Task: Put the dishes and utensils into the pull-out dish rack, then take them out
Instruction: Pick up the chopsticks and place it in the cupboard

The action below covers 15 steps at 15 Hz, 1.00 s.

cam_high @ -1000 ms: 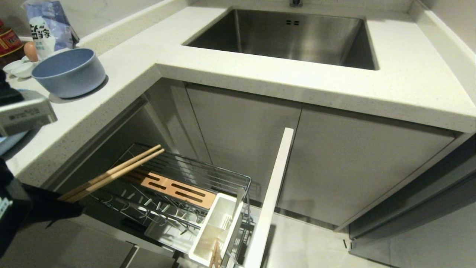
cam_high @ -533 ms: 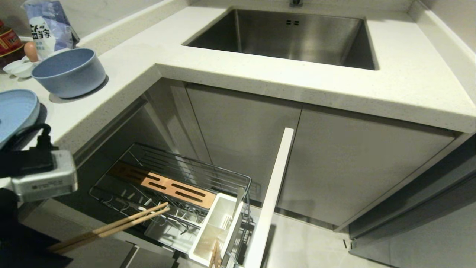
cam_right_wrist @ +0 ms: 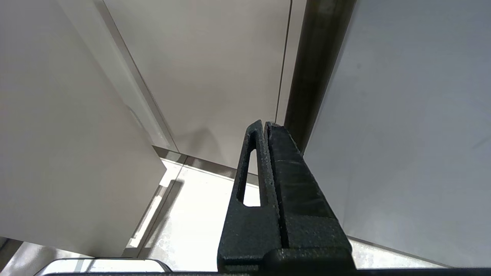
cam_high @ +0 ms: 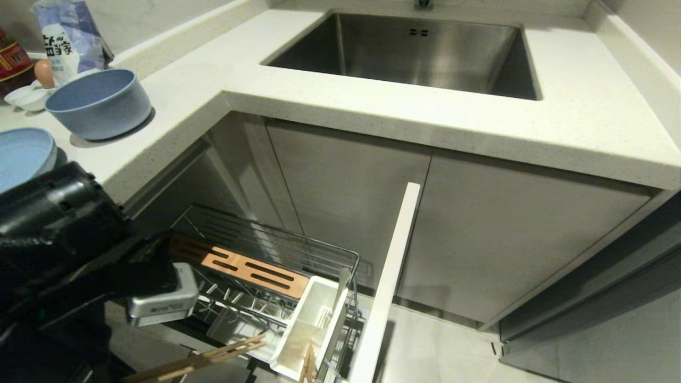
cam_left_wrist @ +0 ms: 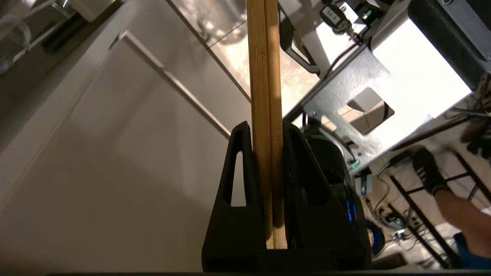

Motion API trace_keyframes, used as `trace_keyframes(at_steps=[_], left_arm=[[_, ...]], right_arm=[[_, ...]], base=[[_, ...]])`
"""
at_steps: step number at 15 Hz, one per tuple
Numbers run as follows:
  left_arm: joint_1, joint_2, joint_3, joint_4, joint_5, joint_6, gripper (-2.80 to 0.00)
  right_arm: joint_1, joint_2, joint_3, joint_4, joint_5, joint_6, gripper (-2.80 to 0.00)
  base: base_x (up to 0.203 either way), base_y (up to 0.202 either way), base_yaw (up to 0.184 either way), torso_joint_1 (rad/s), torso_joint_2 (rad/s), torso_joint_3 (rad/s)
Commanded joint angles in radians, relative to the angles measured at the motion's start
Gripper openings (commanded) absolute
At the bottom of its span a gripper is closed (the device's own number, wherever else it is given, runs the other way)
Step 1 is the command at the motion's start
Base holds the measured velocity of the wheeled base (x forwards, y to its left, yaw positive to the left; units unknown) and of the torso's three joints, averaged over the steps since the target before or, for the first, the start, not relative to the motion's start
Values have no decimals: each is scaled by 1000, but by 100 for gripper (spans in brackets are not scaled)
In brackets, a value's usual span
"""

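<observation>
Left gripper (cam_left_wrist: 268, 134) fingers clamped on chopsticks (cam_high: 223, 354), tips low beside the rack's white caddy (cam_high: 308, 324) — risk they jab its wall or slip out; right gripper (cam_right_wrist: 266, 126) closed, empty

Chopsticks (cam_left_wrist: 264, 96): the far ends beyond the fingers (cam_left_wrist: 239, 184) are cut off by the frame edge; the near ends are visible between the fingers, just above their bases. Plate (cam_high: 21, 154): cut off at the edge, partly hidden by the left arm.

Kitchen corner, L-shaped counter.
White speckled countertop (cam_high: 372, 101) carries inset steel sink (cam_high: 415, 53) at its far edge; grey cabinet doors (cam_high: 479, 234) below; pale tiled floor (cam_high: 441, 351).
</observation>
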Motion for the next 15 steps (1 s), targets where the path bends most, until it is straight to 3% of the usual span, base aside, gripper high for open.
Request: trace_keyframes(at_steps=[1,5,10,15], left_arm=[[-22,66,48,-51,5,-5,-280],[-47,144,90,-102,15,-24,-280],[-109,280,166,-233,97,-125,-280],[-118,361,167,-318,110,-142,-280]], right_arm=[[0,-1,23,-1,0,0,-280],[0,-1,23,-1,0,0,-280],[0,-1,23,-1,0,0,-280],[0,-1,23,-1,0,0,-280]], base=[[0,0,0,0,0,0],[0,0,0,0,0,0],[0,0,0,0,0,0],[0,0,0,0,0,0]])
